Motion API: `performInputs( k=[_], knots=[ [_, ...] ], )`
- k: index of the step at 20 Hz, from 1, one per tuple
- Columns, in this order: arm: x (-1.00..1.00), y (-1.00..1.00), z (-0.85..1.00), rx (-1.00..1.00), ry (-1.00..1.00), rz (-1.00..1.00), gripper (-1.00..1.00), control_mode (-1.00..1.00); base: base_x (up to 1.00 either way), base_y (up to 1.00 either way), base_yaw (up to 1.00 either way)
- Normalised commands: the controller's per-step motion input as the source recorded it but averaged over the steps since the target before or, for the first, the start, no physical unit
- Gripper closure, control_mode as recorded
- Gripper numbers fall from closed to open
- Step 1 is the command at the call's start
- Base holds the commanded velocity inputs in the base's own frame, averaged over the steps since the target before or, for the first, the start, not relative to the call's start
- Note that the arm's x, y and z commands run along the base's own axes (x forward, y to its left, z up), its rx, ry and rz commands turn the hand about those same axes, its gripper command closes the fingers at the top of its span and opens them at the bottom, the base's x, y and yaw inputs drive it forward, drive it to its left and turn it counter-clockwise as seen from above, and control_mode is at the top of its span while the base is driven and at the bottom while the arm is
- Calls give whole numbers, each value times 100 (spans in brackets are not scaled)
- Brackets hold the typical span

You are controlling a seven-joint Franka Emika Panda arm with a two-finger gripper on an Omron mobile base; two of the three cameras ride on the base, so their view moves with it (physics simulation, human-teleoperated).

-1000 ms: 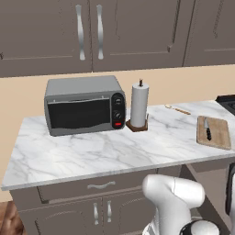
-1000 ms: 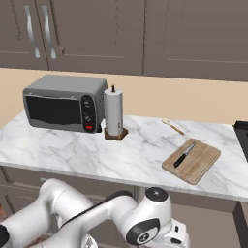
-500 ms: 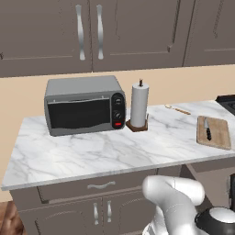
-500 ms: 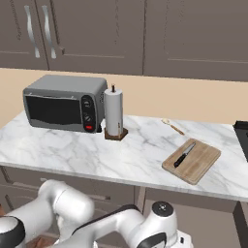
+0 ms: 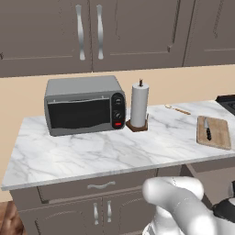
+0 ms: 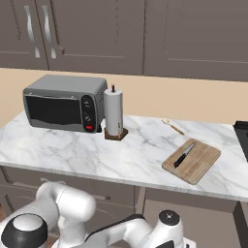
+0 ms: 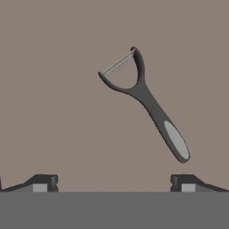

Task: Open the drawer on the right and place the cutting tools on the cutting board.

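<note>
My gripper is open above the grey-brown floor of the drawer, its two dark fingertips set wide apart. A dark forked cutting tool with a thin wire blade and a grey grip patch lies flat on that floor, ahead of the fingertips and a little right, untouched. The cutting board rests on the marble counter at the right. A black-handled knife lies on it.
A toaster oven stands at the counter's left, with a paper towel roll beside it. A wooden spoon lies near the back wall. A wider drawer front with a curved silver pull sits below the counter.
The arm has sunk a little lower and further right below the counter edge. Everything on the counter stays where it was.
</note>
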Motion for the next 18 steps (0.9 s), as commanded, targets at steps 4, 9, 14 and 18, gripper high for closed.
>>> performInputs(
  k=[4, 9, 14, 18],
  knots=[
    [10, -20, -18, 3, 0, 1, -100, -100, 0, 0, 0],
    [15, -17, -18, 2, 0, 1, -100, -100, 0, 0, 0],
    [10, -17, -23, 1, 0, 1, -100, -100, 0, 0, 0],
    [5, -23, -30, 1, 0, 1, -100, -100, 0, 0, 0]
  ],
)
